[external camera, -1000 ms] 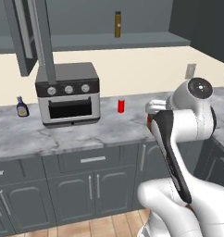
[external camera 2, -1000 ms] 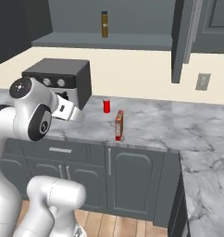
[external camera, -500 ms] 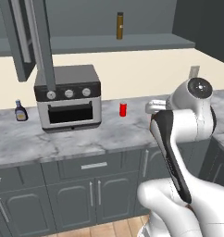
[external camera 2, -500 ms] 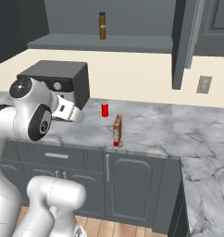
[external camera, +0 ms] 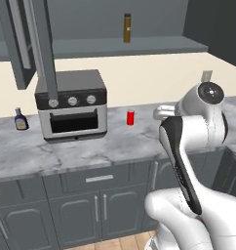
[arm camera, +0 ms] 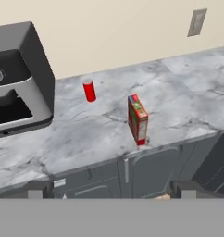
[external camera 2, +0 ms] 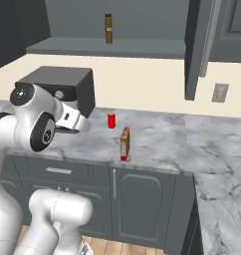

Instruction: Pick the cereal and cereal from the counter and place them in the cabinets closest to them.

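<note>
A red and green cereal box (arm camera: 138,119) with a pale lower front stands upright near the front edge of the marble counter (arm camera: 188,92). The right base view shows the same box (external camera 2: 125,143) right of my hand. My gripper (arm camera: 113,192) hangs in front of the counter, short of the box, open, with nothing between its widely spread fingertips (arm camera: 40,190). Above the counter is a dark grey wall cabinet with an open door (external camera 2: 199,45) and a grey inner shelf (external camera 2: 142,47). The second cereal box is out of view.
A small red can (arm camera: 89,90) stands behind and left of the box. A dark toaster oven (external camera: 71,105) sits further left, with a small dark bottle (external camera: 21,119) beside it. A brown bottle (external camera 2: 108,28) stands on the shelf. Another open door (external camera: 39,44) hangs above the oven.
The whole scene has shifted a little in both base views, so the base has driven; the arm holds the same pose and nothing on the counter has moved.
</note>
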